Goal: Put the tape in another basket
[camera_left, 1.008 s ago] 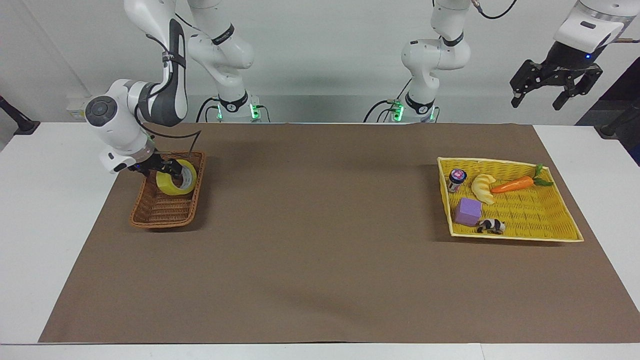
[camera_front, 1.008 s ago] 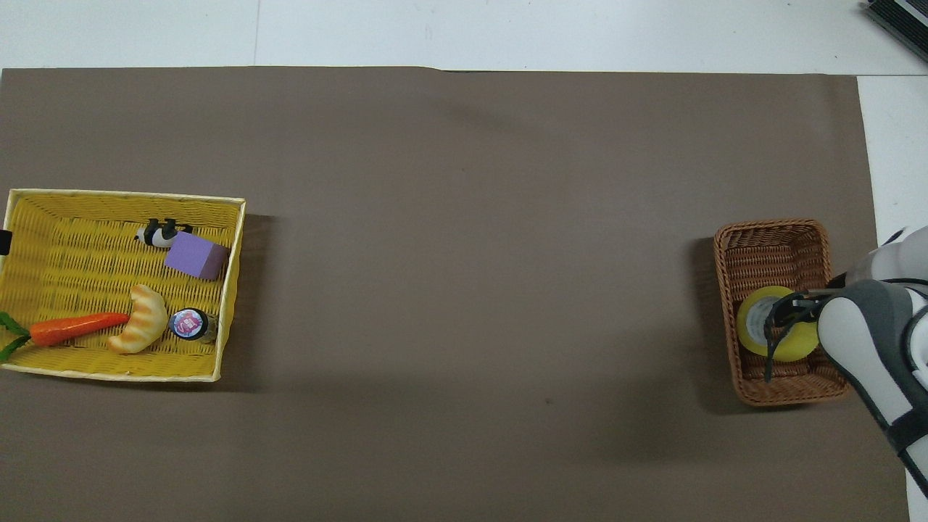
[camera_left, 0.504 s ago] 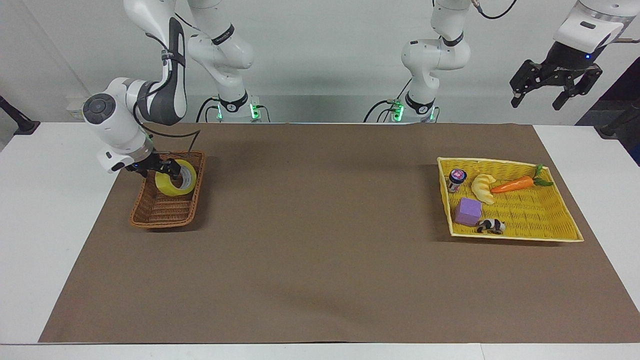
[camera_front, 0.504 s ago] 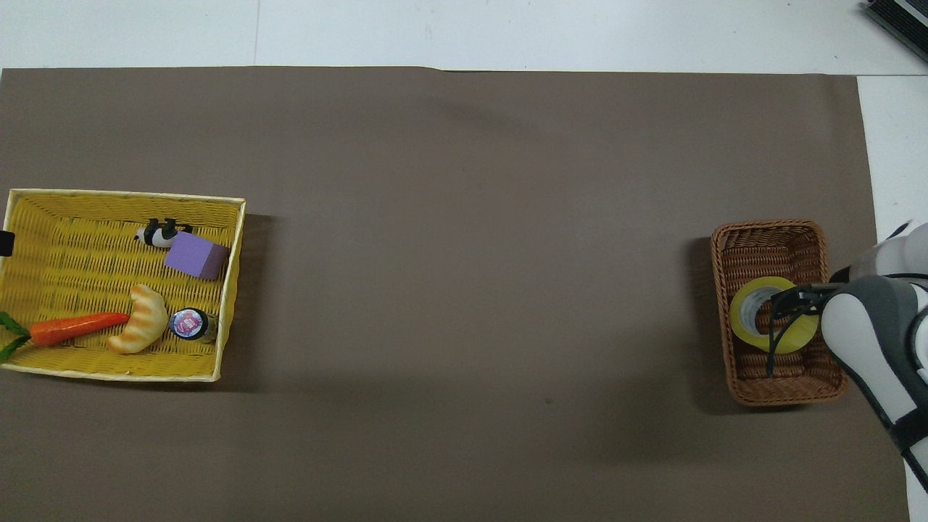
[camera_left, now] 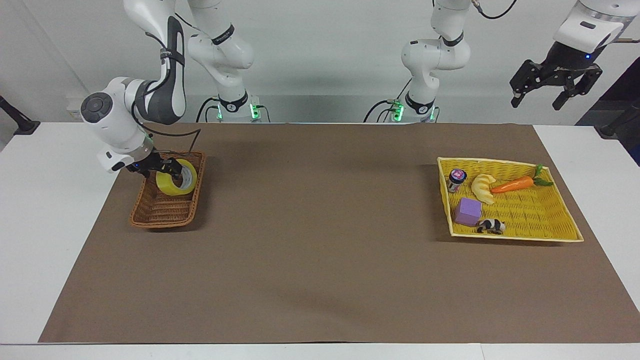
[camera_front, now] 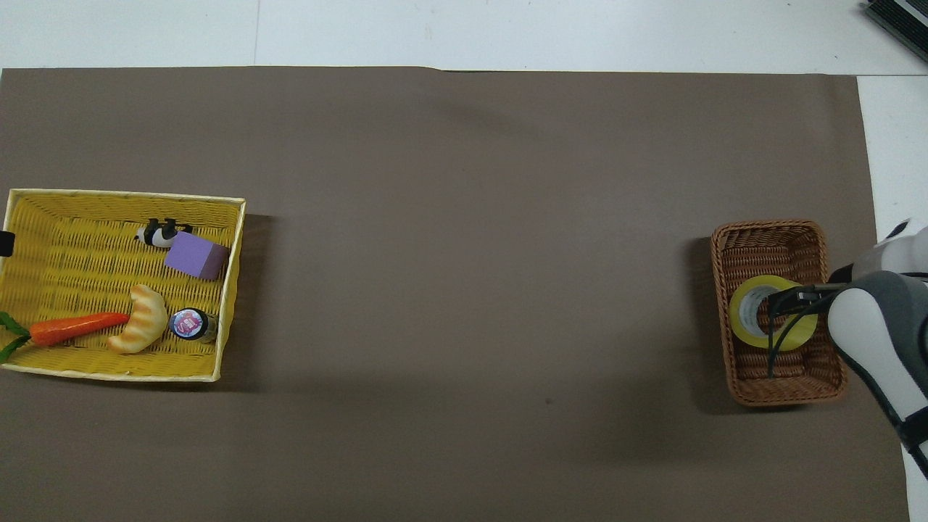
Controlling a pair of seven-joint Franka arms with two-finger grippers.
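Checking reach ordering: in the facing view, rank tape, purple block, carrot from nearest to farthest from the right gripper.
1. tape: at the right gripper, over the brown basket.
2. purple block: in the yellow tray, at its end toward the brown basket.
3. carrot: in the tray, farther toward the left arm's end.

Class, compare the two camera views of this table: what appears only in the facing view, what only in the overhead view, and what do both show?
Only the facing view shows both arm bases and the left tool, open, raised past the table's end by the yellow tray.

Only the overhead view shows down through the tape, a finger in its core.

Both show the right tool at the tape, the brown basket and the tray's toys.
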